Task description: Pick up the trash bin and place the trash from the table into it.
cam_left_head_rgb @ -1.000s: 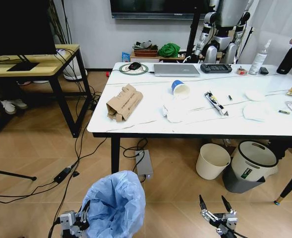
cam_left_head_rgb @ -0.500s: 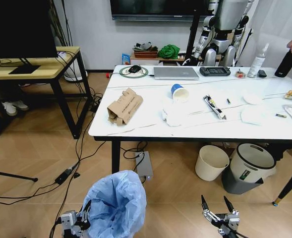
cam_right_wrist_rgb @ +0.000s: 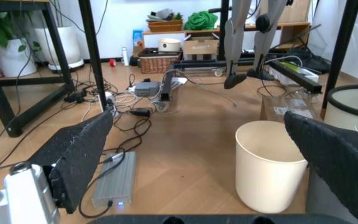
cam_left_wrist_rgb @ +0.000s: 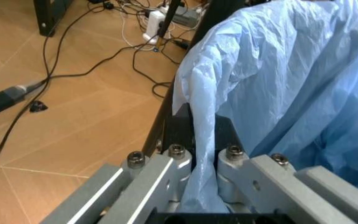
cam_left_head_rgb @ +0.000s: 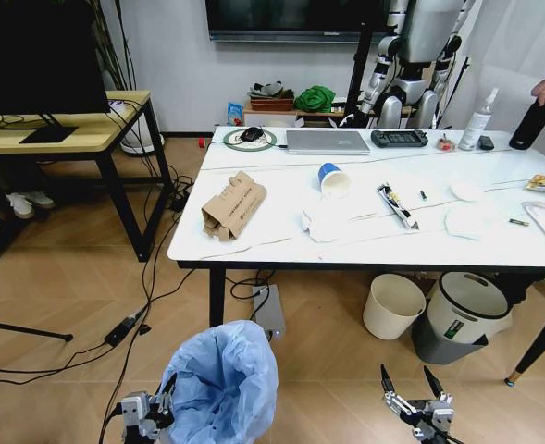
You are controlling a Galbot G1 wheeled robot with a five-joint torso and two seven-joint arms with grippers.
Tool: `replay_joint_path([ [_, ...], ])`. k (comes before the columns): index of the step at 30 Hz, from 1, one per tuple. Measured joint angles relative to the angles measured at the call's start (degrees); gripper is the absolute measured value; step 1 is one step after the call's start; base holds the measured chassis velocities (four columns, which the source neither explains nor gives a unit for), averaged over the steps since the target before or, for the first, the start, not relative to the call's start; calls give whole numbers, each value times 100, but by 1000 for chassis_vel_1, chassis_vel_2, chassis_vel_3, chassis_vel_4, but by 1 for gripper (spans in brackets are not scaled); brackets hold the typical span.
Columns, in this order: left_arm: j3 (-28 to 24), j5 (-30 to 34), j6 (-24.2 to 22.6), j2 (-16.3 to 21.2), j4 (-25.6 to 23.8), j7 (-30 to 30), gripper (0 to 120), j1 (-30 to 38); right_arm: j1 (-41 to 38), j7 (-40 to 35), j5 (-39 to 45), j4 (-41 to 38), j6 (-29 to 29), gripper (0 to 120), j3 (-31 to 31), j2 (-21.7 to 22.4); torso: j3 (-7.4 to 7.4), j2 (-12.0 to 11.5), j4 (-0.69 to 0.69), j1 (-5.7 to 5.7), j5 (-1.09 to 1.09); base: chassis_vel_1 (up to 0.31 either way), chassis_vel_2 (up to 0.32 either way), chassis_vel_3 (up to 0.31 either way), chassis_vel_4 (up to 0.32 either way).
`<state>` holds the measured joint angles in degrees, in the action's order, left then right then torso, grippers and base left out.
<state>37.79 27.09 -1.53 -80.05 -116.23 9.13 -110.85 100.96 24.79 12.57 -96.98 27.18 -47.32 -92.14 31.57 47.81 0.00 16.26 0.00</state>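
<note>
You're on a wood floor strewn with cables, facing the table [cam_left_head_rgb: 281,242]. The trash bin [cam_left_head_rgb: 224,381] sits at 6 o'clock, well short of it, its blue liner pinched tight by your left gripper [cam_left_wrist_rgb: 197,161] at the rim. The trash [cam_left_head_rgb: 234,205] lies at 12 o'clock. Your right gripper [cam_left_head_rgb: 418,407] hangs splayed wide at 5 o'clock, empty. The thin liner may tear or slip out. The carton's printing is too small to read.
</note>
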Motion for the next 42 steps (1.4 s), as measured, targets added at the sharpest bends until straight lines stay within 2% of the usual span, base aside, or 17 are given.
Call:
replay_joint_path([
  [9,-6,31,-17,-20,-50,-7,0,-29,5,-14,-8,-58,-19,100,7,0,134,236,-1,102,0,0,0,0,0],
  [14,-90,485,-335,-35,-262,-178,0,-119,22,-14,-5,-116,-15,100,15,-1,197,349,0,151,0,0,0,0,0],
  [18,-95,467,-459,-39,-398,-243,0,-181,39,-14,5,-190,-23,100,28,-1,271,482,0,209,1,0,0,0,0],
  [42,-6,270,-460,-52,-350,-234,0,-212,78,-17,83,-201,4,100,17,0,632,1114,0,482,0,0,0,0,0],
])
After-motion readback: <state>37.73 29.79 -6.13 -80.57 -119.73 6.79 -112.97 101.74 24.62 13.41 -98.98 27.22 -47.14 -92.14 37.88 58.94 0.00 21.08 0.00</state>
